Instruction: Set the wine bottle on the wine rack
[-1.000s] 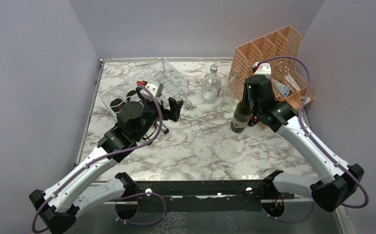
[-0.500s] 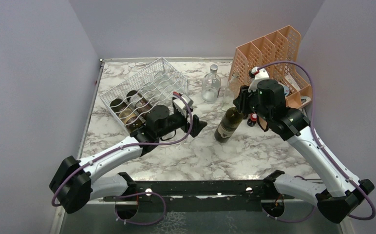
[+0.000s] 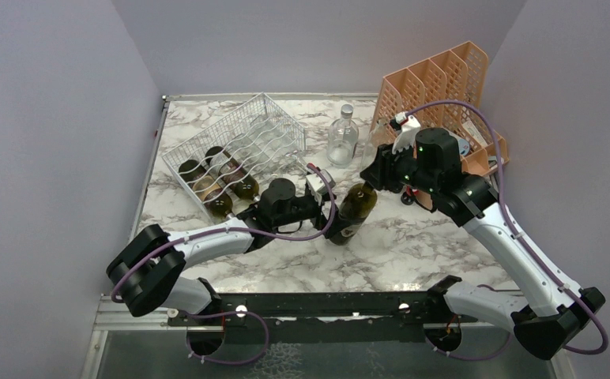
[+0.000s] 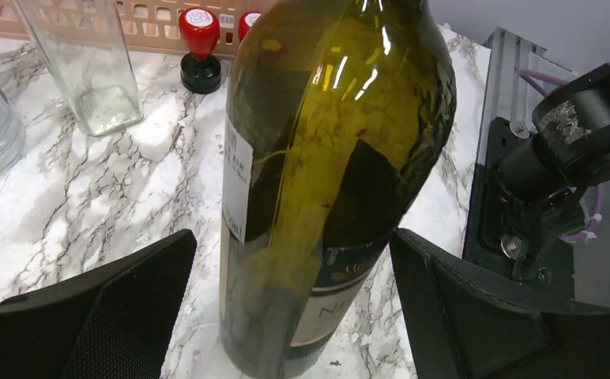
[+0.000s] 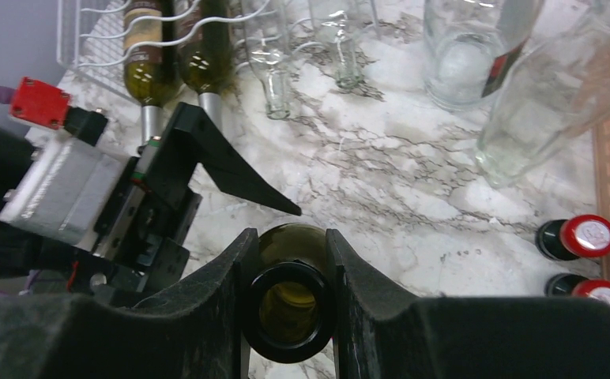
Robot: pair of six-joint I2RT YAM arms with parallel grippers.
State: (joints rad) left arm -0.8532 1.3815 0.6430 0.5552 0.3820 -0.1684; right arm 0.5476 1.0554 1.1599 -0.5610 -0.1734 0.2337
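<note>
The dark green wine bottle (image 3: 353, 212) is held tilted above the marble table, its base down. My right gripper (image 3: 378, 180) is shut on its neck; the right wrist view shows the open mouth (image 5: 288, 311) clamped between the fingers. My left gripper (image 3: 335, 215) is open around the bottle's lower body; in the left wrist view the bottle (image 4: 318, 181) is between the two black fingers (image 4: 476, 308) with gaps on both sides. The white wire wine rack (image 3: 235, 150) lies at the back left and holds several bottles.
A clear glass bottle (image 3: 342, 136) and a tall clear glass (image 3: 370, 162) stand behind the wine bottle. A peach perforated file holder (image 3: 436, 95) stands at the back right, with red-capped stamps (image 5: 578, 237) beside it.
My right gripper has carried the bottle left and forward, tilting it. My left arm has swung right, away from the rack, and its open fingers now straddle the bottle's base.
</note>
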